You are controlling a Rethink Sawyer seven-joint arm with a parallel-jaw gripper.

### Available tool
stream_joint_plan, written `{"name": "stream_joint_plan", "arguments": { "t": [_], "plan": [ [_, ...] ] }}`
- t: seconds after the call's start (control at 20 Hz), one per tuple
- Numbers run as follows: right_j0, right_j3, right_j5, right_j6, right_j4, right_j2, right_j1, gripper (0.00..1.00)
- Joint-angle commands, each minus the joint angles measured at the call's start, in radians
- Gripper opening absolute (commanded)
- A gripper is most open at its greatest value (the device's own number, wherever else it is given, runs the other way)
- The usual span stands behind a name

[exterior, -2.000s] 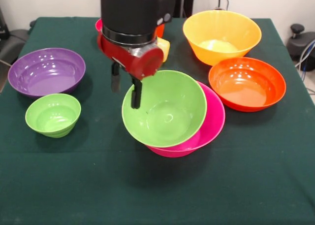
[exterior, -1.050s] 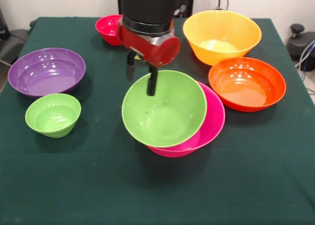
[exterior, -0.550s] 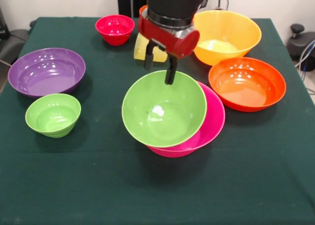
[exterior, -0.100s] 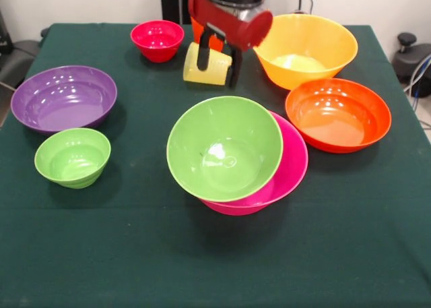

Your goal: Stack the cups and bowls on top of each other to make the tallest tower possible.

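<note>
Right, the green-clothed worktop [exterior, -0.100s: 121,254] is spread with bowls, and the biggest business sits in the middle: the large pink bowl [exterior, -0.100s: 293,170] with the medium green bowl [exterior, -0.100s: 224,148] tilted inside it, leaning toward us — that's the tower so far, and no cup shows in it from here. Behind it to the right, the yellow-orange bowl [exterior, -0.100s: 303,48] and, touching its front, the orange-red bowl [exterior, -0.100s: 338,114]; over on the left the purple bowl [exterior, -0.100s: 64,97], all loose. Smaller now: the little green bowl [exterior, -0.100s: 73,156] just in front of the purple one, the small red bowl [exterior, -0.100s: 157,40] at the back. And up top, the pincer [exterior, -0.100s: 217,55] hangs spread wide, holding nothing, with the yellow cup [exterior, -0.100s: 207,65] lying on its side between its fingers. Looks like a cup pickup is on; next it wants to drop squarely over that ribbed wall and close without rolling it.
</note>
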Motion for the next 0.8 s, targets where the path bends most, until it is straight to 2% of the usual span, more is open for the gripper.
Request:
{"name": "stream_joint_plan", "arguments": {
  "t": [0.05,0.3,0.5,0.8],
  "plan": [
    [-0.006,0.127,0.028,0.114,0.030,0.052,-0.052,1.00],
    [-0.009,0.144,0.004,0.105,0.036,0.068,-0.038,1.00],
    [0.000,0.133,-0.041,0.115,0.030,0.070,0.003,1.00],
    [0.044,0.104,-0.079,0.178,0.038,0.047,0.058,1.00]
  ]
}}
